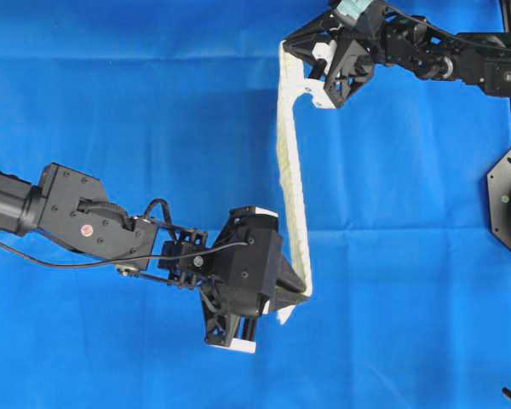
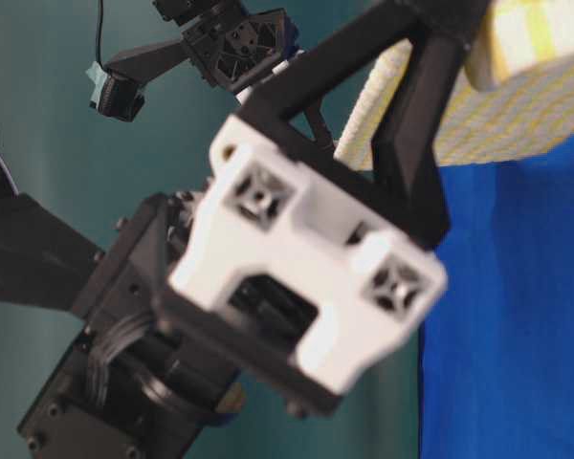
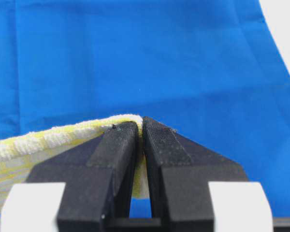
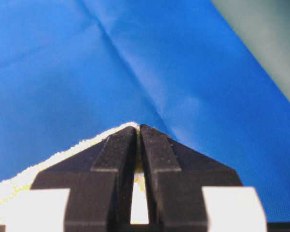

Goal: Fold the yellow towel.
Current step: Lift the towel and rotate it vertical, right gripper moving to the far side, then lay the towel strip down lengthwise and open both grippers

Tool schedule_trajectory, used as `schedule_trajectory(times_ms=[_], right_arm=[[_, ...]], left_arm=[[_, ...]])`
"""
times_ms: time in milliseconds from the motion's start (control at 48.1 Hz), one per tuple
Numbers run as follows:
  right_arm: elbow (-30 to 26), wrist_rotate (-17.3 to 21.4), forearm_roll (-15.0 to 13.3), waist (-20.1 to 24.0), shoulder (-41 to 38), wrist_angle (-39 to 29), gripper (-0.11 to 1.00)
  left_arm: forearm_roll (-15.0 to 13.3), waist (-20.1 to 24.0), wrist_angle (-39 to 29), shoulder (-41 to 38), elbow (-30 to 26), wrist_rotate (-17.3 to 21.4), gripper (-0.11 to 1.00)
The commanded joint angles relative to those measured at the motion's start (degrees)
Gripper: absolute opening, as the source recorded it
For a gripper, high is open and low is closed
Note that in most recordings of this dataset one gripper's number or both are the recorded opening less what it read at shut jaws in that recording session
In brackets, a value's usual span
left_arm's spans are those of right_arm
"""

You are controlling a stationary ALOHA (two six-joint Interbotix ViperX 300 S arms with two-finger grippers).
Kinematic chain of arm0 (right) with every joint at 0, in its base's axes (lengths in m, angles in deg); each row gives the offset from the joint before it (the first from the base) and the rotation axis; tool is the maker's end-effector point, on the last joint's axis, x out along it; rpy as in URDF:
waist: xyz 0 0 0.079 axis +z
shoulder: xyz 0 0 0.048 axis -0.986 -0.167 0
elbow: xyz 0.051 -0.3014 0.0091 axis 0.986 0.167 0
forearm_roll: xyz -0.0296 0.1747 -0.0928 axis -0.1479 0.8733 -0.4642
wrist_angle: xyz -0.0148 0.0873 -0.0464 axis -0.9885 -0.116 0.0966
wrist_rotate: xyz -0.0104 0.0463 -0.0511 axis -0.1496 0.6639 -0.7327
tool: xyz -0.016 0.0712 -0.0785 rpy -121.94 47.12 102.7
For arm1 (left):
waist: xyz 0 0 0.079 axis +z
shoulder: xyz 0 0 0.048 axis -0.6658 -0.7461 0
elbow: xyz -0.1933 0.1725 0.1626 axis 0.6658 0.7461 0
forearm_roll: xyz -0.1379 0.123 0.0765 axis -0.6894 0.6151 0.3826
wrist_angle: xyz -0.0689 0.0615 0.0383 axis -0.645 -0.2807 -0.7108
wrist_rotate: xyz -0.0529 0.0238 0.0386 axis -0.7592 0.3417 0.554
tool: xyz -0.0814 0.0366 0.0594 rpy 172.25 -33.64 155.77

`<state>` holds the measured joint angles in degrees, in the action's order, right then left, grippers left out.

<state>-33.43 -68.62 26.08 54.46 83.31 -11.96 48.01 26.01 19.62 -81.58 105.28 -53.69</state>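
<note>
Both grippers are clenched on the yellow towel [image 1: 291, 162], one at each end of its raised edge. Check the left wrist view: the left gripper [image 3: 141, 126] has its jaws pressed together with a corner of the checked cloth pinched between the pads. The right wrist view shows the same condition at the right gripper [image 4: 138, 129], with a cloth corner trapped at the fingertips.

In the overhead view, the towel appears as a narrow pale band running from the right gripper [image 1: 317, 78] near the far edge of the blue cloth [image 1: 111, 102] down to the left gripper [image 1: 294, 294] toward the near edge. You see only a thin strip because the towel hangs edge-on below the two grip points, held up off the blue cloth. The table-level view confirms this: the yellow-checked fabric [image 2: 478, 115] drapes from a raised gripper above the blue surface, though the near arm blocks most of that view and is blurred.

Holding two corners of one edge keeps that edge taut and straight, which likely serves to let the free portion hang flat before it is laid over itself. Whether the lower hem touches the blue cloth cannot be determined.

Judge the fold as in progress, not completed. Watch for corner slip at either pinch.
</note>
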Motion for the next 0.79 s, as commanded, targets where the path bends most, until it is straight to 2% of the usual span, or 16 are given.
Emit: schedule_trajectory(times_ms=[0,437,603,770], right_arm=[[-1.67,-0.09,0.09,-4.39,1.05,1.05,0.03],[2.72,0.18,0.09,-6.33,5.27,0.53,0.03],[1.76,0.09,0.09,-6.42,4.39,-2.02,0.03],[-0.88,0.0,0.09,-5.89,0.35,-2.81,0.03]], left_arm=[[0.09,-2.72,0.7,0.79,-2.64,0.97,0.03],[0.09,-1.49,5.98,-5.45,-7.21,1.23,0.03],[0.09,-1.32,7.91,-5.89,-5.62,1.23,0.03],[-0.18,-1.49,9.4,-4.13,-1.23,0.62,0.03]])
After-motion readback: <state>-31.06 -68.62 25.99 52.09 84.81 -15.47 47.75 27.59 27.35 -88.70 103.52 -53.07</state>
